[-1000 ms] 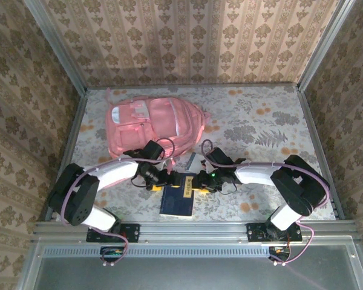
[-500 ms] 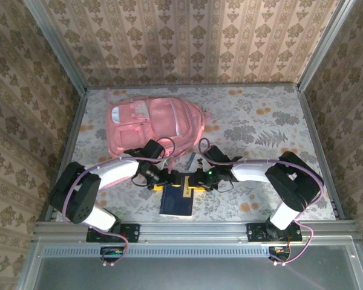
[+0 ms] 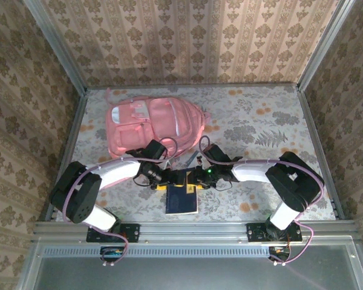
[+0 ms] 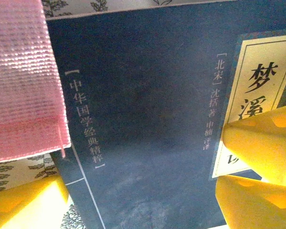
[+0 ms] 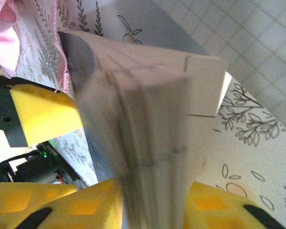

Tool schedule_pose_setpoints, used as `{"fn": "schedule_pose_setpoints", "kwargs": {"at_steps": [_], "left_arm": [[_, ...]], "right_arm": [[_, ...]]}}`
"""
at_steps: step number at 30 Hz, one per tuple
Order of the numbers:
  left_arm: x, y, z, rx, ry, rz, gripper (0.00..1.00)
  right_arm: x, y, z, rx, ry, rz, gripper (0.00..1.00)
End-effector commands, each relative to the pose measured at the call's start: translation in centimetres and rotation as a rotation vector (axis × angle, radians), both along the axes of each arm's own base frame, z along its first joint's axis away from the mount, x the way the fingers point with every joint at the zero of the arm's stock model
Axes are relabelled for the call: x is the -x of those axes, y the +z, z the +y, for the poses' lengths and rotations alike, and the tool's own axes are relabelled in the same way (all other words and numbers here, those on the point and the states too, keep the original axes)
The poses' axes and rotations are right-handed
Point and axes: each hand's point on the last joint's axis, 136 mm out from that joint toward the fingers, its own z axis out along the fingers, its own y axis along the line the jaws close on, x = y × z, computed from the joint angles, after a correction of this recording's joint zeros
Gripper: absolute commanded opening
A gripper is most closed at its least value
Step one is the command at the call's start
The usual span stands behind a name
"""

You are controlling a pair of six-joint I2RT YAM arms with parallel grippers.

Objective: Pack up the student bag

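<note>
At the near middle of the worktop (image 3: pixel 260 127): one dark blue book (image 3: pixel 181 202) with a cream title panel, its page block clenched between the jaws of the right gripper (image 3: pixel 196 180), probably to tip it off the surface for lifting. Left gripper (image 3: pixel 163 180): jaws released and spread wide over the cover, seemingly steadying the book, not holding it. Student bag (image 3: pixel 151 121): lying flat at the far left, beyond both grippers, one pink strap lying over the book's corner.
</note>
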Motion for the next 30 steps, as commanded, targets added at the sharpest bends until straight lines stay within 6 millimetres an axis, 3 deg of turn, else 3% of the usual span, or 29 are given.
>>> {"fn": "schedule_pose_setpoints", "kwargs": {"at_steps": [1,4,12,18,25,30], "left_arm": [[-0.9,2.3,-0.9,0.061,-0.011,-0.056,0.88],[-1.1,2.8,-0.3,0.053,0.009,-0.067,0.88],[-0.9,5.4,0.9,0.058,0.016,-0.116,0.88],[-1.8,8.5,1.3,0.148,0.046,-0.166,0.89],[-3.2,15.3,-0.8,0.449,0.054,-0.278,0.92],[-3.5,17.7,-1.9,0.565,0.042,-0.303,0.93]], "right_arm": [[-0.3,2.2,0.3,-0.063,-0.002,-0.041,0.24],[-0.3,3.1,-0.1,-0.066,-0.009,-0.058,0.14],[-0.5,6.3,-1.4,-0.086,-0.042,-0.12,0.13],[-1.2,11.3,-2.7,-0.143,-0.065,-0.217,0.13],[-2.1,18.3,-3.3,-0.3,-0.079,-0.321,0.14],[-1.9,22.5,-3.1,-0.389,-0.068,-0.387,0.13]]}}
